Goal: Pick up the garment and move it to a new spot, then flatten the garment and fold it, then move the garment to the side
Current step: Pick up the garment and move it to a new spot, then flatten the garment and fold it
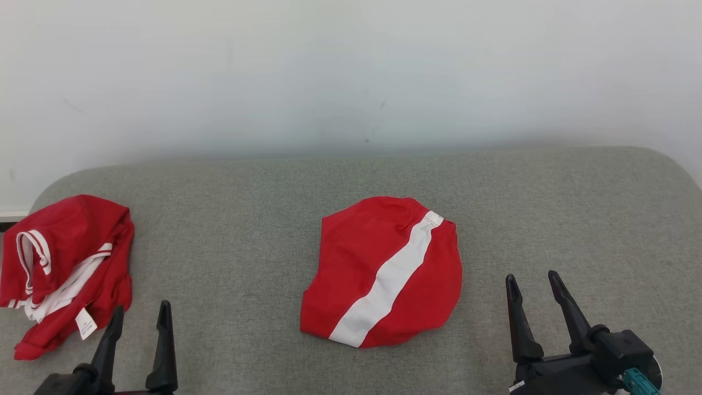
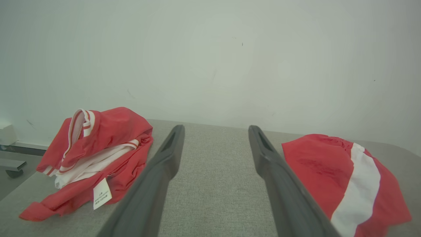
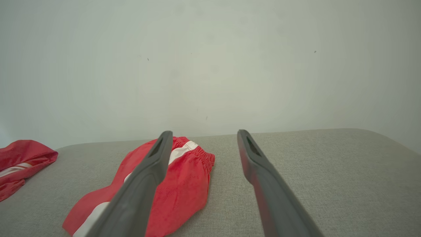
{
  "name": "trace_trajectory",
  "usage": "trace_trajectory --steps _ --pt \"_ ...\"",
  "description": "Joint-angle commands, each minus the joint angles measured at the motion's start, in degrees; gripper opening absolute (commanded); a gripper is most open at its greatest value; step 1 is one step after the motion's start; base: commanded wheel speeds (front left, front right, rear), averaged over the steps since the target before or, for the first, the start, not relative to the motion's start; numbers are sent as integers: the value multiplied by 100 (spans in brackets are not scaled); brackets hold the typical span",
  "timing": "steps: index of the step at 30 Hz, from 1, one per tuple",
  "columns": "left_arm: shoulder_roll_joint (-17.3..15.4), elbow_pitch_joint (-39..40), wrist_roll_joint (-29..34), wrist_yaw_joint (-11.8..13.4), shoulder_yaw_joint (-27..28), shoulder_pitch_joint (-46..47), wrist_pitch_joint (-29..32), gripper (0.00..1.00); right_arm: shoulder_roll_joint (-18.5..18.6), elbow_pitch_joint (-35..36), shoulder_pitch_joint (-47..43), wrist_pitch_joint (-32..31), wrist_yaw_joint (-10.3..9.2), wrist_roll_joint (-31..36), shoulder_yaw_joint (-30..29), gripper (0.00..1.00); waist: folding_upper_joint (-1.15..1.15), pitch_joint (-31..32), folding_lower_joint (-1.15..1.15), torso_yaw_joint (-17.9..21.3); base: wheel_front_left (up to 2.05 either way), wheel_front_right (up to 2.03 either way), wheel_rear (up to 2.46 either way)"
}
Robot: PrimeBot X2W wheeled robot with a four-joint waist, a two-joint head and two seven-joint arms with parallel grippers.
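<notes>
A loosely bunched red garment (image 1: 356,258) with a white stripe lies in the middle of the grey padded surface (image 1: 230,219). It also shows at the right in the left wrist view (image 2: 315,164) and behind the left finger in the right wrist view (image 3: 187,184). My left gripper (image 1: 141,308) (image 2: 215,127) stands open at the lower left, with nothing between its fingers. Right of the bunched garment, my right gripper (image 1: 532,277) (image 3: 204,132) is open and holds nothing. Neither gripper touches cloth.
A second red garment (image 1: 71,258) (image 2: 111,131) (image 3: 19,154), crumpled, with white trim and a white label, sits at the surface's left edge just beyond my left gripper. A pale wall (image 1: 351,71) rises behind the surface. Bare grey fabric stretches to the right.
</notes>
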State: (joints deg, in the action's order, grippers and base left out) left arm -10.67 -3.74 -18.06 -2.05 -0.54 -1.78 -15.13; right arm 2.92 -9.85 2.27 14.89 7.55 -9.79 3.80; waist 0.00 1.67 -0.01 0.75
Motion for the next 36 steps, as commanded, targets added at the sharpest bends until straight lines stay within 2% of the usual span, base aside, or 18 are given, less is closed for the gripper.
trace_trajectory --steps 1,23,36 --pt "25 25 17 -22 25 -61 -2 100 -6 6 -34 6 -13 31 -11 100 0 -4 1 -9 0 0 0" --pt "103 7 252 -296 110 -62 -3 100 -6 -28 -71 -52 -13 5 -22 100 0 -57 1 -25 0 0 0" --pt "138 -57 295 -336 151 -43 -3 100 -6 -63 -84 -42 -13 -16 -20 100 0 -72 1 -44 0 0 0"
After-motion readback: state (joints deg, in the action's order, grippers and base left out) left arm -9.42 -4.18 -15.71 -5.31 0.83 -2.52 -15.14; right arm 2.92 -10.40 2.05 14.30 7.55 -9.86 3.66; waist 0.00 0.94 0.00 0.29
